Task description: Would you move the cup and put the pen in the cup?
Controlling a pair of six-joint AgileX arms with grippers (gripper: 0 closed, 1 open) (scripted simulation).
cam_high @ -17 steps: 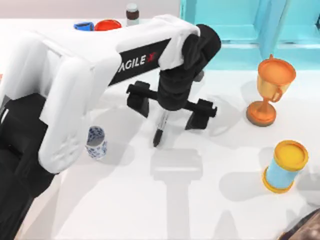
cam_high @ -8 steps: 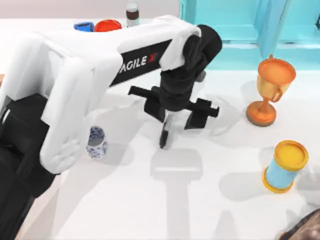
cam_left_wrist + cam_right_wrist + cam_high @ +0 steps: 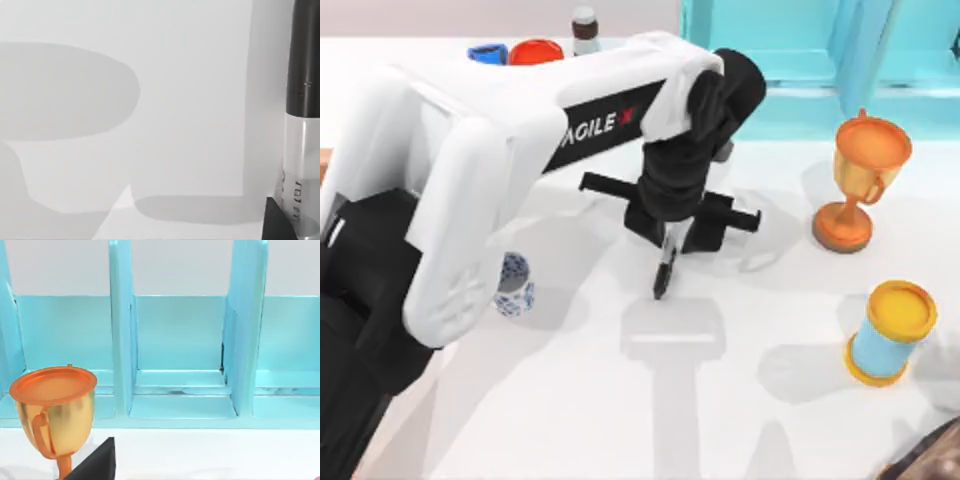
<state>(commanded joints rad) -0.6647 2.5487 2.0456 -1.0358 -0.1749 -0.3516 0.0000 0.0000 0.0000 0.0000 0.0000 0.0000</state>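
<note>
Pen (image 3: 665, 262) is still on the table (image 3: 650, 420), under the left gripper (image 3: 672, 222), whose fingers are closing around its upper half, roughly mid-table and a bit toward the far edge. Judging by that, pickup isn't done yet. What's left: lift the pen, carry it over to the cup (image 3: 513, 285) and drop it in; whether the cup has had its own move can't be told from this. Cup stands upright nr the left edge, mouth open, partly tucked under the left arm's white casing, well apart from the pen. Right arm sits parked at the near right corner; its fingers can't be judged. Materials etc.: pen is a slim, smooth black barrel w/ a glossy white-grey label band carrying small print, clear in the left wrist view (image 3: 300, 150). Cup is a short white cylinder w/ blue speckles, looks like glazed ceramic. Table is flat matte white. Also around: shiny orange-gold trophy (image 3: 865, 180), stemmed, at the right side, and an orange-and-blue can (image 3: 890, 332) nearer the right edge.
</note>
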